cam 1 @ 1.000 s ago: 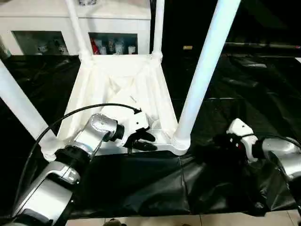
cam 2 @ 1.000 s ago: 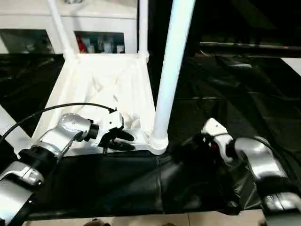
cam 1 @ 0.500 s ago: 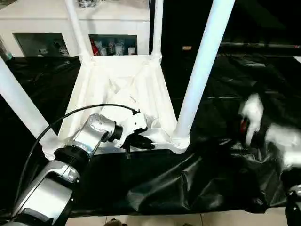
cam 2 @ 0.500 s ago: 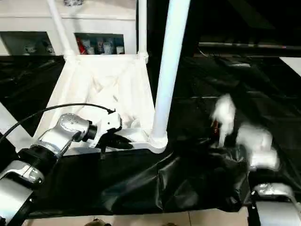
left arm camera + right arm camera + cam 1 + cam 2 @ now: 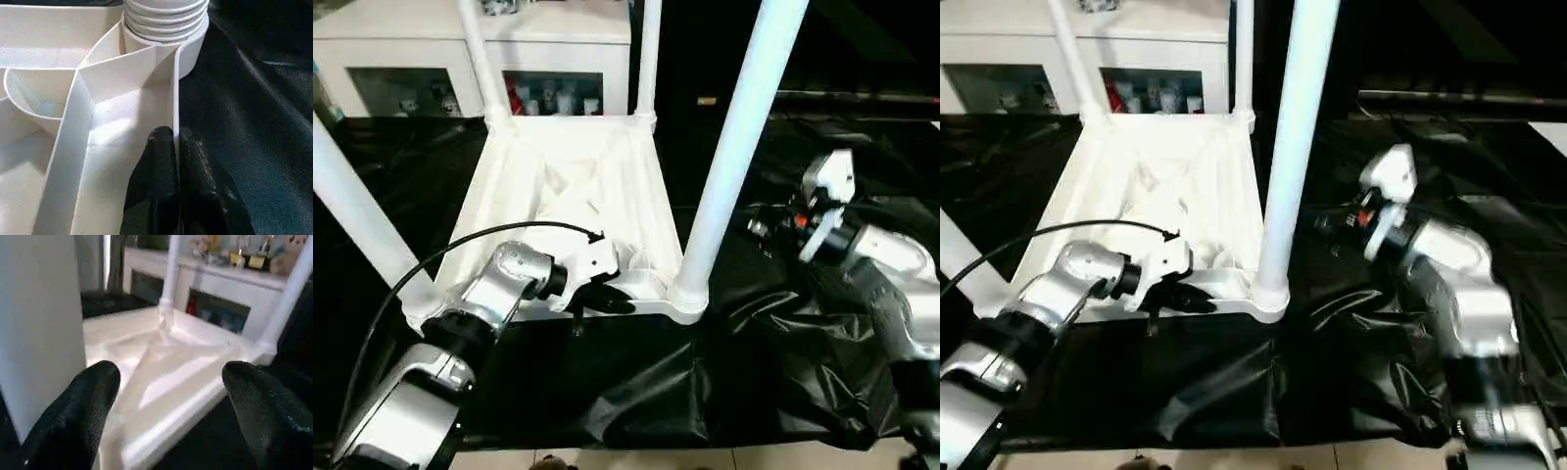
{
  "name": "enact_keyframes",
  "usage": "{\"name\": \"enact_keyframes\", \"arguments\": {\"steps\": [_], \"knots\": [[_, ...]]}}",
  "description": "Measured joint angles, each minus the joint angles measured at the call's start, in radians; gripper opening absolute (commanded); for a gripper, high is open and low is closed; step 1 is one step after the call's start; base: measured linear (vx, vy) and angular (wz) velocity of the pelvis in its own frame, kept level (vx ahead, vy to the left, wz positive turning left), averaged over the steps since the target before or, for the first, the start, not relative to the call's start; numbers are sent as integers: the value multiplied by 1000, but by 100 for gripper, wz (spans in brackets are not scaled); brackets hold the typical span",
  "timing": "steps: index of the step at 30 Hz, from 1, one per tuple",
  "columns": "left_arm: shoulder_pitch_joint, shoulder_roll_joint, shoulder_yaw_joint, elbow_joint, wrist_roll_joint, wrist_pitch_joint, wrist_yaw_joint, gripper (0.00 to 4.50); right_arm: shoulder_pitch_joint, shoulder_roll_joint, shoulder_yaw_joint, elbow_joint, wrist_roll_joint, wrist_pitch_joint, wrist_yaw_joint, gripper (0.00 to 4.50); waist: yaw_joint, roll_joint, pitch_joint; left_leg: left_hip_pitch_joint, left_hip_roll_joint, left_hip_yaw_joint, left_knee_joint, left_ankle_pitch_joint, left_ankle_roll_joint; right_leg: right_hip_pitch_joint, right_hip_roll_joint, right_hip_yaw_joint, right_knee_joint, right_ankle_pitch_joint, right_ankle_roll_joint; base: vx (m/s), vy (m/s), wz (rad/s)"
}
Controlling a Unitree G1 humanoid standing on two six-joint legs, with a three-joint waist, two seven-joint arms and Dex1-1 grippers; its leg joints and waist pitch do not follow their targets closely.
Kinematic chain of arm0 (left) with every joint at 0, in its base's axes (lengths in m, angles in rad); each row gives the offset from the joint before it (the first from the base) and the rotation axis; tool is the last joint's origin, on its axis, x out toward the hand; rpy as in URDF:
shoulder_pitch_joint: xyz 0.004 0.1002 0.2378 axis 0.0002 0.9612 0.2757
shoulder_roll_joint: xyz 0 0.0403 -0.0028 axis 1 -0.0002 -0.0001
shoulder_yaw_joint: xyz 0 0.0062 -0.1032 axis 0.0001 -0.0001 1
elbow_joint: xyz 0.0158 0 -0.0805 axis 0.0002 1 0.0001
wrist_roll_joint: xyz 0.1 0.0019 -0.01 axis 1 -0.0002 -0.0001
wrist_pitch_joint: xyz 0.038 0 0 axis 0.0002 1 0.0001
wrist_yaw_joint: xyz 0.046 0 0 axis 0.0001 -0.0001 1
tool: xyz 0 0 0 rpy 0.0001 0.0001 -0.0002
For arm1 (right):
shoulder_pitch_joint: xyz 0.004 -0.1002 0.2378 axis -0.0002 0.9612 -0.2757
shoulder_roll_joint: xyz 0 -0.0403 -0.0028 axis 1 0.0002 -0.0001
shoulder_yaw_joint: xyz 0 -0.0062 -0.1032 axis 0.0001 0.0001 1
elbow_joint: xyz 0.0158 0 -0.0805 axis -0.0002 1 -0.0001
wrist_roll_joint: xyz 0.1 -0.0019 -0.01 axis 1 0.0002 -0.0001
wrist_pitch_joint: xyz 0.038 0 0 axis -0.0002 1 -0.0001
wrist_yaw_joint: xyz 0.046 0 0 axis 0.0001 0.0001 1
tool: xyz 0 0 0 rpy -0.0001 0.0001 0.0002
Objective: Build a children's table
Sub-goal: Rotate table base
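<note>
Black fingers of the left gripper (image 5: 177, 161) are now pinching the near rim of the tabletop (image 5: 563, 186), one finger inside the wall and one outside; a second ago they were standing apart over that rim, so the clamp is fresh. The children's table is lying upside down on the black-covered work table (image 5: 636, 392), all four legs pointing up, and the grip is sitting just beside the near right corner socket (image 5: 164, 34), where the near right leg (image 5: 729, 162) is seated.

The right gripper (image 5: 166, 396) is also changing station: a second ago it was resting low on the black cover to the right; it is now being held raised, fingers spread wide and gripping nothing, pointing at that same leg from just beside it. In my judgement the left is bracing the tabletop while the right is preparing to take the leg, perhaps to tighten or check its seating.

As to containers, the ribbed hollows of the tabletop's underside are holding nothing loose. Farther off, the white cabinet (image 5: 440, 49) is showing small items behind its glass doors, too small to identify.
</note>
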Motion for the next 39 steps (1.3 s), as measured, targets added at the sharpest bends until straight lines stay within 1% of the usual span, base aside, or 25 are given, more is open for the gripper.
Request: {"name": "enact_keyframes", "arguments": {"steps": [2, 4, 5, 7, 9, 10, 13, 15, 17, 18, 19, 20, 22, 24, 26, 28, 33, 35, 37, 39], "knots": [[-1, -9, 1, 3, 5, 2, 16, 11, 16, -46, 18, -20, -33, 7, 9, 381, 1, 0, 0, 0, 0, 0, 0, 0, 0, 0, 0, 0, 0, 0, 1, 0, 0, 0], [-15, -29, 1, 28, 13, 9, 50, 11, 52, -107, 57, -14, -92, -3, 45, 381, 1, 0, 0, 0, 0, 0, 0, 0, 0, 1, 0, 0, -1, -1, 1, 0, 0, 0], [-22, -32, 3, 39, 14, 12, 66, 11, 65, -112, 67, -10, -106, -3, 55, 381, 1, 0, 0, 0, 0, 0, 0, 0, 0, 1, 0, -1, -2, -1, 1, 0, 0, 0], [-35, -43, 15, 64, 16, 19, 105, 11, 80, -114, 89, 10, -121, -6, 68, 381, -8, 1, 0, -1, 0, 0, 0, 0, 0, -1, 0, -2, -3, -1, 2, 0, 0, 0], [-42, -58, 29, 78, 25, 28, 136, 11, 87, -117, 92, 31, -144, -21, 65, 381, -17, 4, 0, -1, 0, -3, -1, 0, 0, 0, 0, -5, -9, -1, 2, 0, 0, 0], [-45, -65, 33, 87, 26, 29, 154, 11, 87, -120, 92, 48, -151, -30, 57, 381, -24, 9, -1, -2, 0, -5, -2, 0, 0, 0, 0, -7, -14, -1, 2, 0, 0, 0], [-46, -73, 43, 98, 28, 27, 170, 11, 92, -122, 89, 62, -141, -23, 50, 381, -35, 21, -1, -2, -2, -5, -2, 0, 1, 1, 0, -6, -19, -1, 1, 0, 0, 0], [-46, -76, 43, 100, 29, 22, 168, 11, 99, -117, 80, 55, -121, -6, 52, 381, -35, 23, -1, -2, -2, -5, -2, 0, 1, 1, 0, -5, -19, -1, 1, 0, 0, 0], [-46, -85, 43, 103, 33, 10, 167, 11, 107, -111, 63, 37, -93, 11, 63, 381, -33, 30, -1, -2, -2, -5, -2, 0, 1, 2, 0, -4, -20, 0, 1, 0, 0, 0], [-46, -89, 43, 105, 33, 6, 168, 11, 107, -107, 61, 33, -90, 14, 66, 381, -30, 36, -2, -2, -2, -5, -2, 0, 1, 3, 0, -4, -20, 0, -1, 0, 0, 0], [-45, -96, 43, 109, 33, -6, 168, 11, 107, -103, 60, 25, -90, 14, 65, 381, -27, 49, -2, -3, -2, -6, 0, 0, 1, 5, 0, -5, -21, 2, -2, 0, 0, 0], [-40, -100, 43, 112, 33, -20, 170, 11, 108, -97, 58, 23, -92, 7, 59, 381, -28, 59, -3, -3, -2, -5, -1, -1, 3, 7, 0, -5, -26, 6, -6, 0, 0, 0], [-35, -106, 43, 112, 33, -44, 167, 11, 123, -83, 58, 21, -95, 2, 36, 381, -28, 87, -4, -4, -6, -5, -1, -3, 5, 9, -1, -3, -31, 18, -10, 0, 0, 0], [-32, -109, 43, 111, 32, -50, 159, 11, 148, -81, 57, 20, -95, 2, 18, 381, -28, 98, -5, -5, -6, -5, -1, -3, 6, 9, -2, -2, -31, 19, -8, 0, 0, 0], [-32, -109, 43, 110, 32, -55, 150, 11, 157, -78, 49, 12, -94, 2, 7, 381, -28, 106, -7, -8, -6, -6, -3, -3, 6, 7, -1, -3, -31, 18, -6, 0, 0, 0], [-32, -109, 43, 109, 32, -55, 143, 11, 164, -79, 49, -14, -94, 2, 5, 381, -28, 109, -9, -9, -5, -7, -3, -3, 6, 6, -1, -4, -31, 16, -3, 0, 0, 0], [-32, -107, 43, 115, 33, -72, 140, 11, 173, -74, 50, -26, -95, 2, 7, 381, -31, 109, -9, -12, -5, -7, -2, -3, 6, 5, -1, -5, -31, 16, -2, 0, 0, 0], [-33, -106, 45, 120, 33, -78, 139, 11, 172, -73, 59, -22, -107, -6, 11, 381, -33, 109, -9, -14, -5, -8, -2, -3, 6, 4, -1, -5, -31, 16, -2, 0, 0, 0], [-33, -102, 48, 120, 33, -78, 135, 11, 161, -73, 76, -12, -113, -15, 15, 381, -35, 108, -8, -15, -5, -8, -2, -3, 6, 3, -1, -5, -31, 16, -2, 0, 0, 0], [-34, -96, 50, 120, 33, -77, 128, 11, 128, -62, 87, 16, -128, -21, 16, 381, -38, 109, -9, -16, -5, -8, -1, -3, 6, 2, -1, -5, -31, 16, -2, 0, 0, 0]]}}
